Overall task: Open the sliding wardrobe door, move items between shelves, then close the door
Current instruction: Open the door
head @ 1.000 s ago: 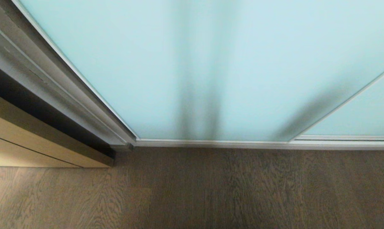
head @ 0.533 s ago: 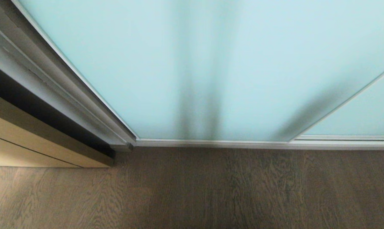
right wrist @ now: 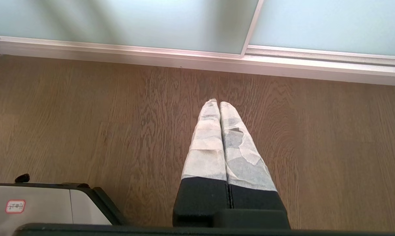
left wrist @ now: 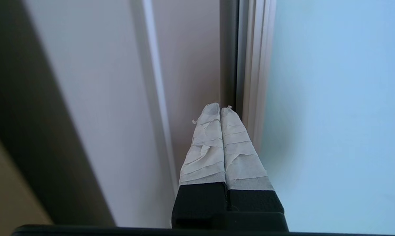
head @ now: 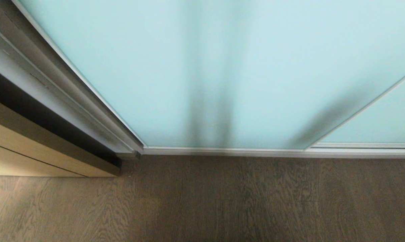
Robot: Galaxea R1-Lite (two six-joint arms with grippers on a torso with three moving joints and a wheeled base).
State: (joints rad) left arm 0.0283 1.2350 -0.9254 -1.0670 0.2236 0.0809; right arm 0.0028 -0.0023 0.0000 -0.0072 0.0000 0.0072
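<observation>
We see the main risk at the door's edge. The tall frosted pale blue-green glass sliding wardrobe door [head: 222, 67] stands fully closed, its thin silver metal frame [left wrist: 251, 65] hard against the grey wardrobe side panel [left wrist: 119, 98]. Our left gripper [left wrist: 220, 109] points its white-taped fingertips [left wrist: 210, 113] at the dark seam between that frame and the panel. If the tips land on the flat glass or on the fixed panel, we judge they would skid instead of catching the frame's edge, and the door would not move; a hard push into the seam could wedge them or scuff the tape. The glass offers nothing to grip, so any push has to run along the track — the silver rail [head: 273, 152] at the foot of the door, where it meets the brown wood-grain floor [head: 202, 201].

The left gripper's two fingers are pressed together with no gap, and nothing lies between them. Whether the tips already touch the frame we cannot tell; they sit just beside it. Our right gripper [right wrist: 218, 103] is likewise closed and empty, hanging above the floor short of the rail — idle, with a corner of the robot's grey base [right wrist: 37, 203] beside it.

The shelves and the folded items are hidden behind the glass; nothing of them shows.
</observation>
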